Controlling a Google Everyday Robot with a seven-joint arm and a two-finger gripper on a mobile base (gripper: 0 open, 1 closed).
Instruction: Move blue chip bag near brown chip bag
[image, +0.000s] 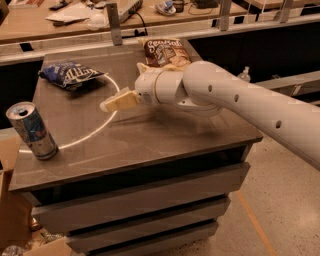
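The blue chip bag (70, 75), crumpled navy foil with white lettering, lies at the back left of the grey table top (150, 140). The brown chip bag (163, 51) lies flat at the back middle of the table, its lower cream half partly hidden behind my arm. My gripper (109, 104) hovers low over the table's middle, pointing left, a short way right of and in front of the blue bag, not touching it. It holds nothing that I can see.
A blue-and-silver drink can (32, 131) stands near the table's front left corner. A white arc line (95, 131) curves across the top. A cluttered wooden bench (60, 22) runs behind the table. Drawers sit below the top.
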